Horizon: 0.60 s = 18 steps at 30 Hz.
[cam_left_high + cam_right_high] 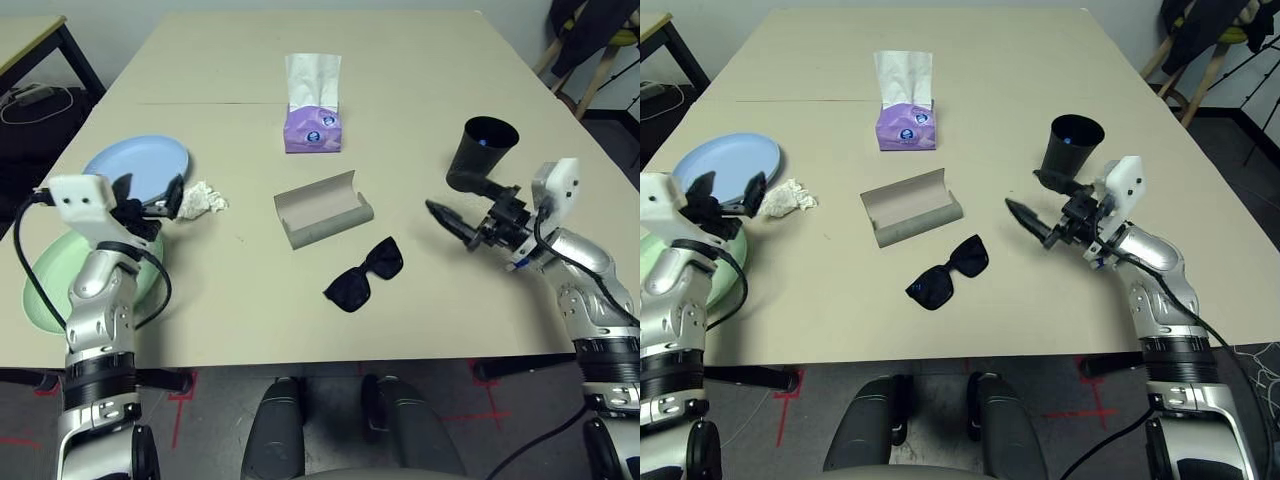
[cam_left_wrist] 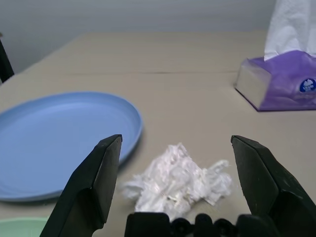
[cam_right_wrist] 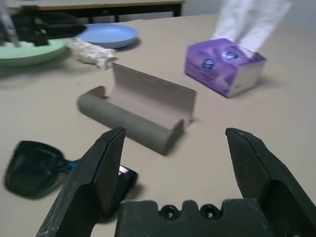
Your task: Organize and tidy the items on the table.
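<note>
On the counter (image 1: 420,300), the left gripper (image 1: 150,200), fingers wide and empty, faced the tissue (image 1: 203,199) at frame left to take it; the right gripper (image 3: 173,163), likewise wide, aimed toward the centre sunglasses (image 1: 364,274).

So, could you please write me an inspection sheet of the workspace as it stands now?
Surface: beige table, thin seam across the far part.
Job's things: grey glasses case lying open mid-table; black sunglasses just in front of it; crumpled white tissue beside the light blue plate; pale green plate at the near left edge; black cup upright, far right.
Clutter: purple tissue box.
Grippers: left gripper open, facing the tissue; right gripper open, facing the case and sunglasses.
Cables: black cable looping along the left arm.
Surroundings: tan desk far left.
</note>
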Available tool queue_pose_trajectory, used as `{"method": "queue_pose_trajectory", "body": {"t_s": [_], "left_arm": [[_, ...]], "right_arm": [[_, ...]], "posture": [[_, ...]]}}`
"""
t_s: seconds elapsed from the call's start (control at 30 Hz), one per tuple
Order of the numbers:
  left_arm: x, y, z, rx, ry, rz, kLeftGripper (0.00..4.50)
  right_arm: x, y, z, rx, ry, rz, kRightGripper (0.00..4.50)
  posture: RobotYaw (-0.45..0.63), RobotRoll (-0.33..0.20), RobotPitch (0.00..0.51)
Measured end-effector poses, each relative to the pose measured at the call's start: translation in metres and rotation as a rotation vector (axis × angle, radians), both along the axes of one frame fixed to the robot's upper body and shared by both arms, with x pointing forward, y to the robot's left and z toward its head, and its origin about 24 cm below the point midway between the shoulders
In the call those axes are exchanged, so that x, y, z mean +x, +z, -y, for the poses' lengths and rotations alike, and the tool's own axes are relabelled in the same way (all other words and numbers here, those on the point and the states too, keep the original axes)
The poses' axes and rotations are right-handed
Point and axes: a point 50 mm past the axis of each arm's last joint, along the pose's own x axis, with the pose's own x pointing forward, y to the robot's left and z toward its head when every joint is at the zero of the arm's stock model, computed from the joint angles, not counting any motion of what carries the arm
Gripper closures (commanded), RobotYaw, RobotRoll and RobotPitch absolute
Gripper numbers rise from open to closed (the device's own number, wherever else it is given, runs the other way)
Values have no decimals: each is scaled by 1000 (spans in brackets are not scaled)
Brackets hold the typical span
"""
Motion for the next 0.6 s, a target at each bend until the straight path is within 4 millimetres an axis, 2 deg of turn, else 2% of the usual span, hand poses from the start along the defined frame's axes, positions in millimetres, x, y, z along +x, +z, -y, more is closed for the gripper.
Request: {"method": "queue_pose_trajectory", "body": {"t_s": [0.2,0.4,0.6], "left_arm": [[-2,6,0,14,-5,8,0],[-4,15,-6,44,-16,5,0],[-3,21,-17,55,7,-92,0]], "right_arm": [[-7,6,-16,-71,210,11,47],[-12,5,-19,-116,301,4,47],[-13,5,-20,-124,318,19,47]], "posture": [[160,0,126],[169,0,126],[176,0,130]]}}
